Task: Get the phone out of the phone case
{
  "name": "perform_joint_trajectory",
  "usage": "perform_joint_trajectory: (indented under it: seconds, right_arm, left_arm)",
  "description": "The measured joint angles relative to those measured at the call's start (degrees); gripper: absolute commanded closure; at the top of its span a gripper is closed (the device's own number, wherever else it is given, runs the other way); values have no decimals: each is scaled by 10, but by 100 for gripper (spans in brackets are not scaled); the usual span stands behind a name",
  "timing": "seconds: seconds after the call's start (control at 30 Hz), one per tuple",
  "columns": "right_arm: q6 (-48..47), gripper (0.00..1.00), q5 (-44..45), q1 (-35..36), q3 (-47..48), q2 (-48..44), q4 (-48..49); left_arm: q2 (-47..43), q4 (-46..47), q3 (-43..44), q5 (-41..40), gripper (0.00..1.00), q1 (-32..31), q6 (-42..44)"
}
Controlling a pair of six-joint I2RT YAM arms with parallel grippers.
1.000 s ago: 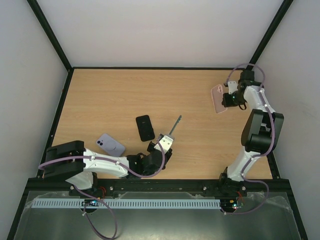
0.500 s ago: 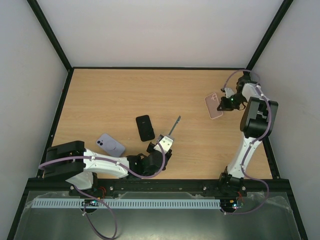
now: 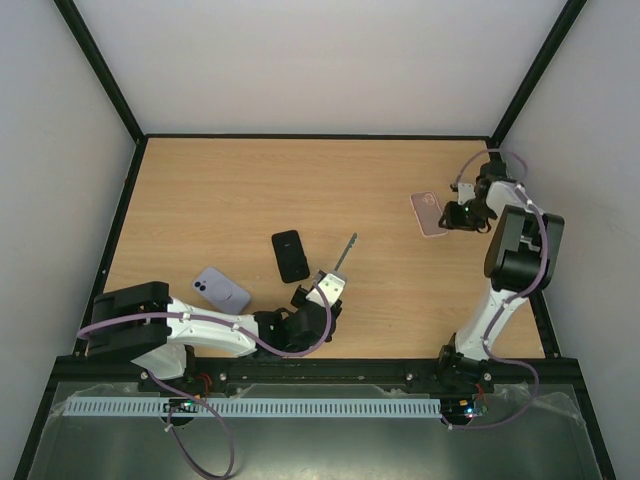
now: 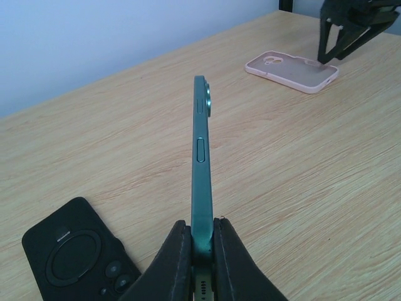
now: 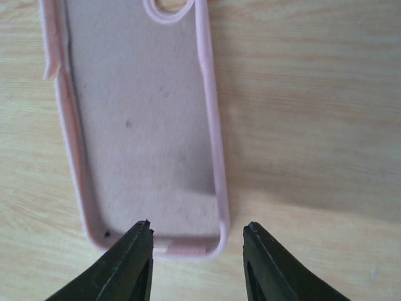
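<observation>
My left gripper (image 3: 328,282) is shut on the bottom end of a dark green phone (image 3: 346,252), held on its edge above the table; in the left wrist view the phone (image 4: 200,157) rises straight out from between my fingers (image 4: 202,251). An empty pink phone case (image 3: 428,214) lies flat, hollow side up, at the right of the table. My right gripper (image 3: 452,215) is open just off the case's near end. In the right wrist view the case (image 5: 138,125) lies ahead of my spread gripper (image 5: 197,235), which does not touch it.
A black phone case (image 3: 290,255) lies mid-table, just left of the held phone, and shows in the left wrist view (image 4: 78,260). A lilac phone case (image 3: 221,290) lies near the front left. The enclosure's wall stands close behind the right arm.
My right gripper has brought the pink case down from the air to the table and let go of it; the case now lies flat. The left arm and phone have not moved.
</observation>
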Motion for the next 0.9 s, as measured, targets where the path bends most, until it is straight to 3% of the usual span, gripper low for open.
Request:
perform_joint_trajectory:
  seconds: [0.23,0.43,0.67,0.83,0.9]
  right_arm:
    - [7,60,0,7,-137,-154,36]
    - [22,59,-27,71,-235,-333,38]
    - [77,45,-93,101,-328,-543,100]
    - [114,33,-111,101,-340,-610,122]
    - [129,22,-112,101,-341,-624,129]
  left_arm:
    - [0,-37,0,-14,97,0,0]
    - [0,-86,0,-20,97,0,-14]
    - [6,-130,10,-11,97,27,-19]
    - [33,-158,54,4,97,65,2]
    - [46,-166,80,15,97,87,15]
